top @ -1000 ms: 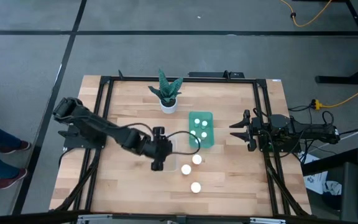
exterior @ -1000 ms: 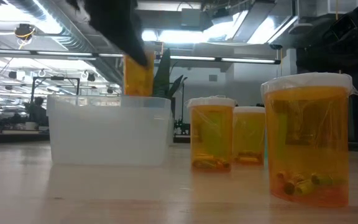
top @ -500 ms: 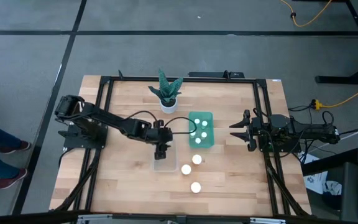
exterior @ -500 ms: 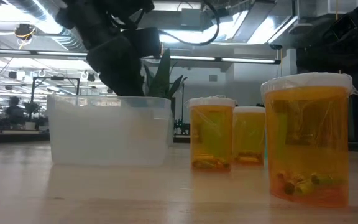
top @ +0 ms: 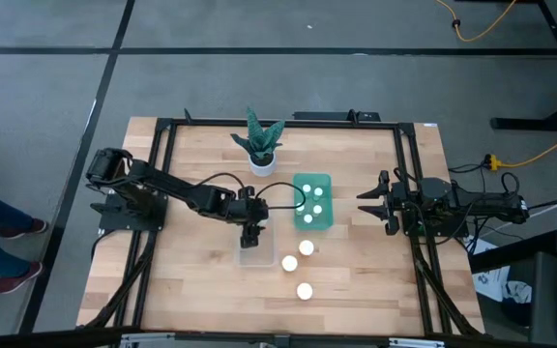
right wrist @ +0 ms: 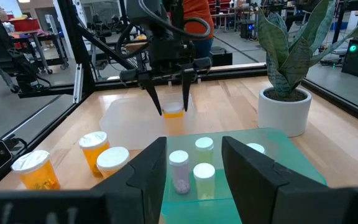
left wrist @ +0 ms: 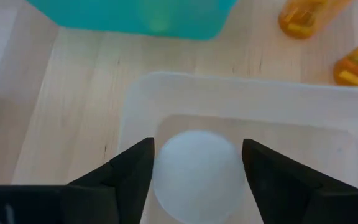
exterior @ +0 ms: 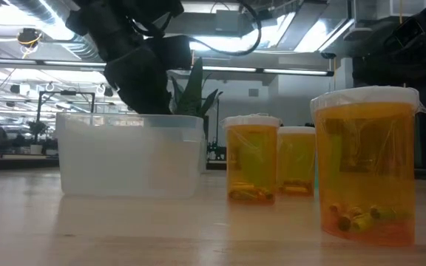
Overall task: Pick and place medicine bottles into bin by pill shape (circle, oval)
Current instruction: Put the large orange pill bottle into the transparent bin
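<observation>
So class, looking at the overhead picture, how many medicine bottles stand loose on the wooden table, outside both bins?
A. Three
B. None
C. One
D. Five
A: three white-capped orange medicine bottles stand on the bare wood of the table, apart from the green bin and the clear bin; the low view shows the same three beside the clear bin.

Tabletop (top: 191, 290): plant pot (top: 262, 164) at the rear centre. Lidless bin (top: 312, 201) before it, holding several bottles. A second bin (top: 255, 253) lies to its left and nearer, one bottle (left wrist: 194, 168) inside, left hand (top: 250, 232) directly above. Three bottles (top: 305, 291) stand right of that bin.
</observation>
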